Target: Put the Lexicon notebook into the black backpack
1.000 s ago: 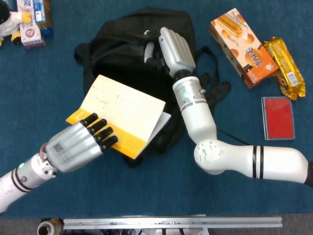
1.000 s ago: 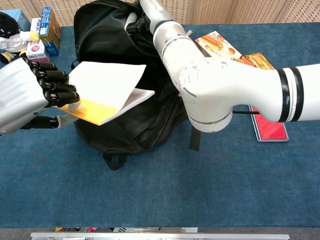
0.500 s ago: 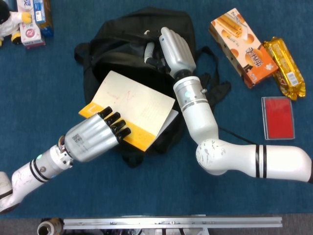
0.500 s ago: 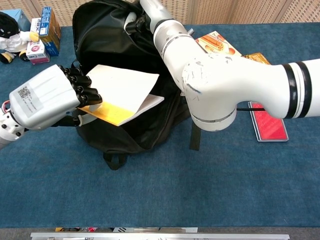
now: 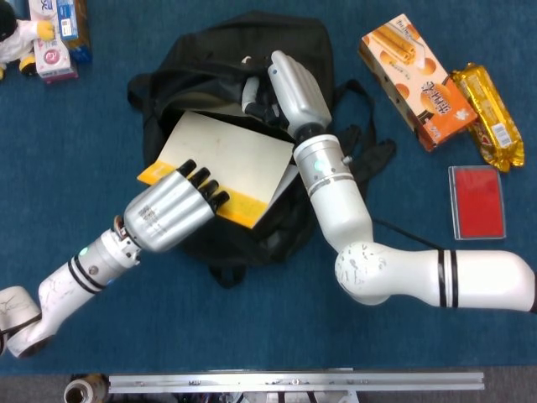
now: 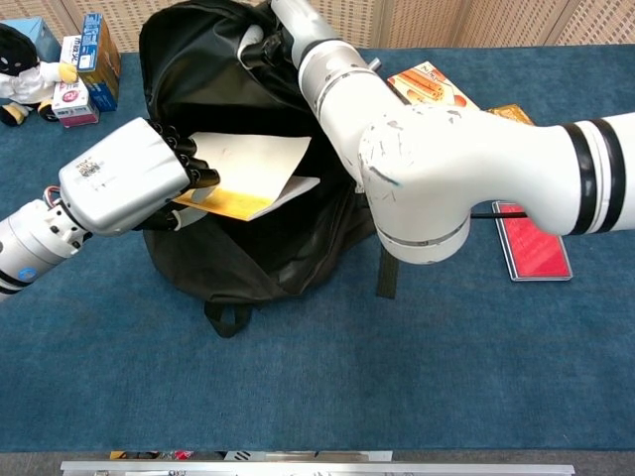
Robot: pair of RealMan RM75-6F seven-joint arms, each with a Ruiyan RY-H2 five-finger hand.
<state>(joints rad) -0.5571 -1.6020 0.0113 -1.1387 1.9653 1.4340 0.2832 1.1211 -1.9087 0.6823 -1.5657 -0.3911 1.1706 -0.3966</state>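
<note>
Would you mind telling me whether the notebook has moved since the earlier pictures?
Yes. The notebook, held by the left hand, has travelled toward the backpack opening and now sits further in than before.

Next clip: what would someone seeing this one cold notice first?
First the left hand, gripping the Lexicon notebook by its yellow edge and tipping it into the open mouth of the black backpack at the middle of the blue table. Next the right hand, holding the far rim of the backpack's opening. Off to the right lie an orange snack box and a red case.
</note>
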